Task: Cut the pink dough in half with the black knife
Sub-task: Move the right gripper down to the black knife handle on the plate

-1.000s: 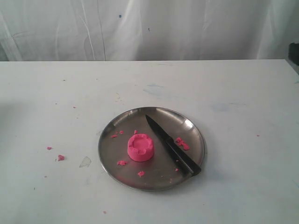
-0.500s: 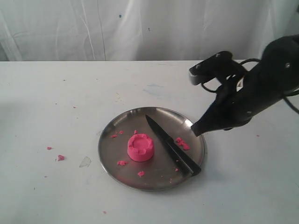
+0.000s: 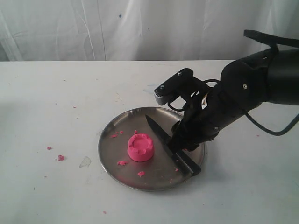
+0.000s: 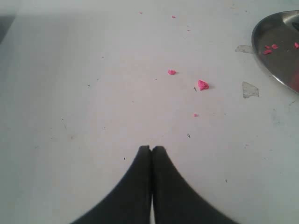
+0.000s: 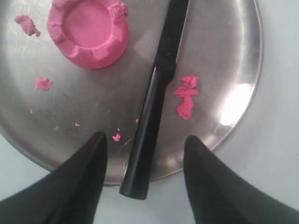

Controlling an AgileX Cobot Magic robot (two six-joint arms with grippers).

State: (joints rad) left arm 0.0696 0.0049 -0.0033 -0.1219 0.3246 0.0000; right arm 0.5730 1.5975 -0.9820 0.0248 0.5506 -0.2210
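Observation:
The pink dough is a thick round puck with a dented top, lying left of centre on the steel plate. Beside it the black knife lies diagonally, its handle end jutting over the plate's rim. My right gripper hovers open over the knife handle, one finger on each side, not touching it. In the left wrist view my left gripper is shut on nothing above bare table; the exterior view does not show it.
Small pink crumbs lie on the white table left of the plate, and more crumbs are smeared on the plate by the knife. A clear scrap lies near the plate's left rim. A white curtain closes the back.
The right arm came in from the right and dropped over the plate; its gripper now straddles the knife handle. Dough, knife and plate have not moved.

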